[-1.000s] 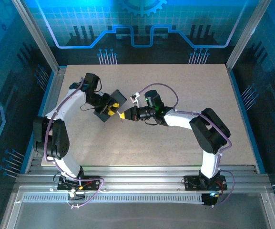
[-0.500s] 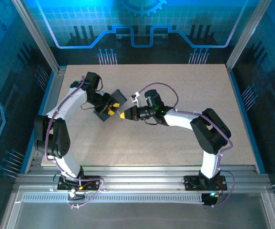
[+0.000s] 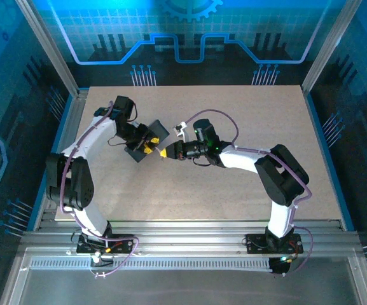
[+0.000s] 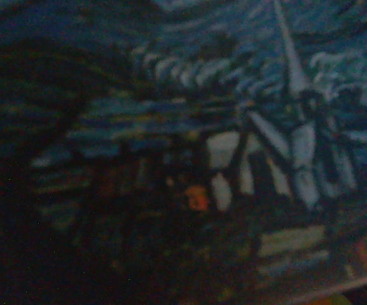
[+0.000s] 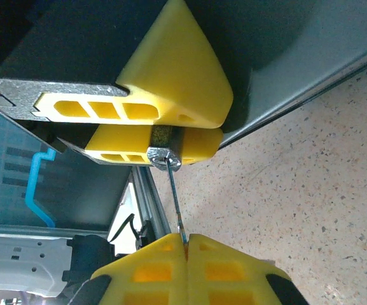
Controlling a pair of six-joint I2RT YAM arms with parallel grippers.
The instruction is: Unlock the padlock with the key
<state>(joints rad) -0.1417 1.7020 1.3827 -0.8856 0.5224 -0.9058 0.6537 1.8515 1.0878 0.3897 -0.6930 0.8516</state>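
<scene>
The right hand [image 5: 186, 244] is closed tight on the thin key [image 5: 175, 200], whose tip meets the padlock [image 5: 164, 154] clamped in the left hand [image 5: 196, 126]. Both are held up above the speckled counter [image 5: 310, 190].

we log key [image 5: 175, 203]: thin shiny metal | padlock [image 5: 165, 147]: rough dull metal, silvery face | left gripper [image 5: 215, 126] fingers [image 5: 177, 82]: smooth matt yellow plastic | bench [image 5: 297, 190]: matt, speckled

Left arm [image 3: 84, 152] arches up from its base and reaches rightward, with the left gripper [image 3: 148, 147] clamped on the padlock [image 5: 165, 136]. Right arm [image 3: 247, 157] is folded at the elbow and stretched leftward. The right gripper [image 5: 186, 241] faces the left gripper from just beside it, fingertips pressed together on the key [image 5: 175, 197].
</scene>
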